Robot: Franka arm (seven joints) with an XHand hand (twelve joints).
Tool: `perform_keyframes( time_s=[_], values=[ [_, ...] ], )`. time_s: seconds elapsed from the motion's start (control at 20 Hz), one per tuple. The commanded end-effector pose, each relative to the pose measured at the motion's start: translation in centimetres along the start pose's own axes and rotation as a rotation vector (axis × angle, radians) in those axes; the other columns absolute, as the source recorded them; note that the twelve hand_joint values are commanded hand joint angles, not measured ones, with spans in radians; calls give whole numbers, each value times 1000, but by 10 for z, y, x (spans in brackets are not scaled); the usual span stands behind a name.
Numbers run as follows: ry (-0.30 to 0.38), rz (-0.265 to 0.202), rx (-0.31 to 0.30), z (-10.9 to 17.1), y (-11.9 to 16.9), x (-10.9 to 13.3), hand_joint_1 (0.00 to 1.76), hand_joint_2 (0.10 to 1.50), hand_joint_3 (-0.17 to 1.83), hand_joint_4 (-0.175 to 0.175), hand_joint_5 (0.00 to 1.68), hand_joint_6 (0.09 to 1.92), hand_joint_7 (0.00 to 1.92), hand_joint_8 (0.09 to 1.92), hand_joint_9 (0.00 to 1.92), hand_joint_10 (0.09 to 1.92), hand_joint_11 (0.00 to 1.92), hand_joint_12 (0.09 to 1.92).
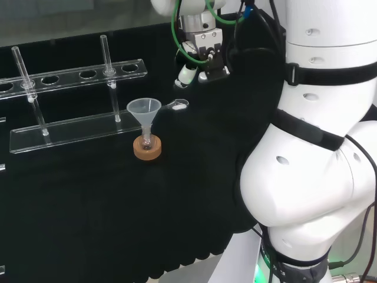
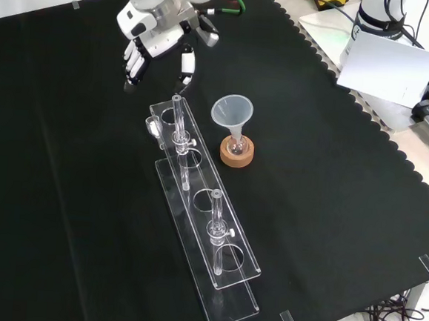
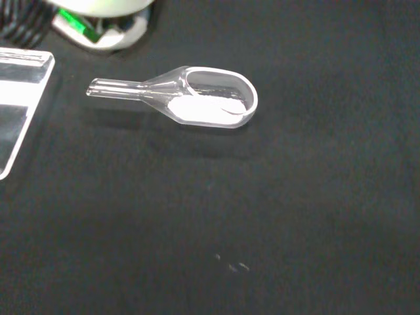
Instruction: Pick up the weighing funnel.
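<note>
In the front view the long clear plastic test-tube rack (image 2: 229,307) lies nearest, the clear cone-shaped funnel (image 2: 232,111) on its cork ring (image 2: 237,153) just right of it. Off the rack's far end the small clear scoop-shaped weighing funnel (image 3: 197,98) lies on the black cloth (image 2: 63,193) (something white in its bowl), bare cloth beyond it. Farther, the black and white robot hand (image 2: 159,31) hangs, fingers spread, holding nothing.

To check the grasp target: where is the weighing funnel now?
In the head view the weighing funnel lies on the cloth just right of the big funnel, below the hand, which hangs apart from it.
</note>
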State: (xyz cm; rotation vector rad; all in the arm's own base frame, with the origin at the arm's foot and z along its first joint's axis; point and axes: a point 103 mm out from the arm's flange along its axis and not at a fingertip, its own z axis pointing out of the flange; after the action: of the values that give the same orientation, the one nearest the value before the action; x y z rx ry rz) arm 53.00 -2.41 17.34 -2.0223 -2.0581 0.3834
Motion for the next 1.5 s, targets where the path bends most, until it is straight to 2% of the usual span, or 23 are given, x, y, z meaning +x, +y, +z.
perform_keyframes(
  time_s=[0.05,0.2,0.6,1.05,1.5],
  values=[
    [-17,-11,32,19,26,3,895,545,621,-28,558,87,526,701,773,554,527,1304],
    [-17,-15,44,35,34,5,897,543,626,-27,567,87,547,706,784,553,532,1303],
    [-22,-21,60,61,33,12,894,542,643,-28,584,87,566,706,799,544,538,1300],
    [-41,-13,70,76,39,10,898,541,651,-26,616,92,579,708,822,542,542,1296],
    [-48,-5,76,79,44,8,912,539,657,-26,626,102,590,709,833,534,549,1292]
  ],
)
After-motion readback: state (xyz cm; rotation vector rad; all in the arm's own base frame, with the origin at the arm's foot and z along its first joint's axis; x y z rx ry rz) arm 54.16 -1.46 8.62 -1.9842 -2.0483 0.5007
